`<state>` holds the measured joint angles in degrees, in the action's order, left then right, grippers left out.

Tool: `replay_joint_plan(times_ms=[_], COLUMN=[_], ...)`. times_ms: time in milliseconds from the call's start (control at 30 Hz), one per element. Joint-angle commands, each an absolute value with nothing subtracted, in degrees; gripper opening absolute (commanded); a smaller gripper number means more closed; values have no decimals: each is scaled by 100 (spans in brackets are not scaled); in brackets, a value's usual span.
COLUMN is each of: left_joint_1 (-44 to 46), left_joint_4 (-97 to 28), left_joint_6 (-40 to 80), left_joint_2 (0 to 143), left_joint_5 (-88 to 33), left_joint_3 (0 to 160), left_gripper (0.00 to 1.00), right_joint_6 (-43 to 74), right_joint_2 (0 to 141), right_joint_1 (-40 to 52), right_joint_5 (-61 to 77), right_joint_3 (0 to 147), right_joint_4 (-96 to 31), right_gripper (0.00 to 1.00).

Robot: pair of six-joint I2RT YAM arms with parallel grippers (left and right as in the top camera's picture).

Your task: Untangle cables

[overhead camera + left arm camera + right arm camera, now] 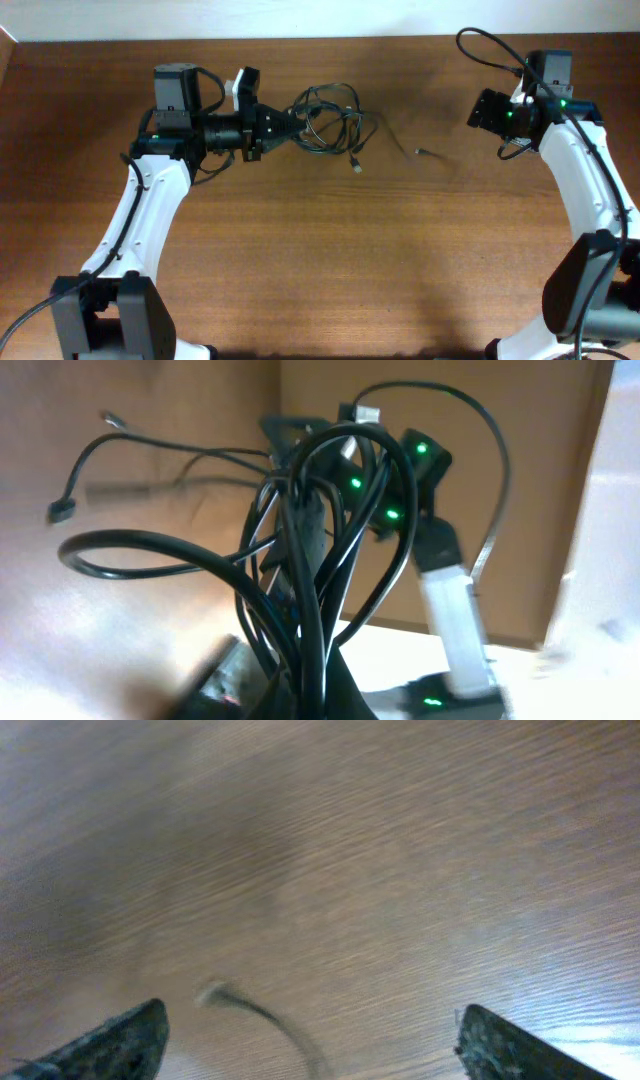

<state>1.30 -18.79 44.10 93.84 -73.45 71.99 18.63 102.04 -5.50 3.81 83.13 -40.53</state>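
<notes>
The cables hang as a tangle of thin black loops above the back middle of the table. My left gripper is shut on the tangle's left side. In the left wrist view the black loops rise straight out of the shut left gripper. One plug end hangs toward the front. A thin end of the tangle hangs in the air further right. My right gripper is open and apart from it. In the right wrist view that blurred cable end hangs between the spread fingers, untouched.
The wooden table runs to a pale wall at the back. The right arm's thick black cable loops above its wrist. Through the cable loops the left wrist view shows the right arm with green lights.
</notes>
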Motion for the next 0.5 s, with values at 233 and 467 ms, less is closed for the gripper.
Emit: replay_joint_plan(times_ms=[233, 467], left_joint_1=[362, 440], left_joint_4=[-1765, -1614], left_joint_6=[1179, 1186], left_joint_2=[9288, 9288], left_joint_5=[-6101, -6099], left_joint_3=[7214, 7214], left_gripper=[0, 0], right_joint_6=[1826, 1837], right_joint_2=[9507, 9507], right_joint_1=[-213, 731], right_joint_5=[3966, 4073], right_joint_3=[8348, 8348], right_joint_4=[-4598, -4781], right_gripper=[98, 79])
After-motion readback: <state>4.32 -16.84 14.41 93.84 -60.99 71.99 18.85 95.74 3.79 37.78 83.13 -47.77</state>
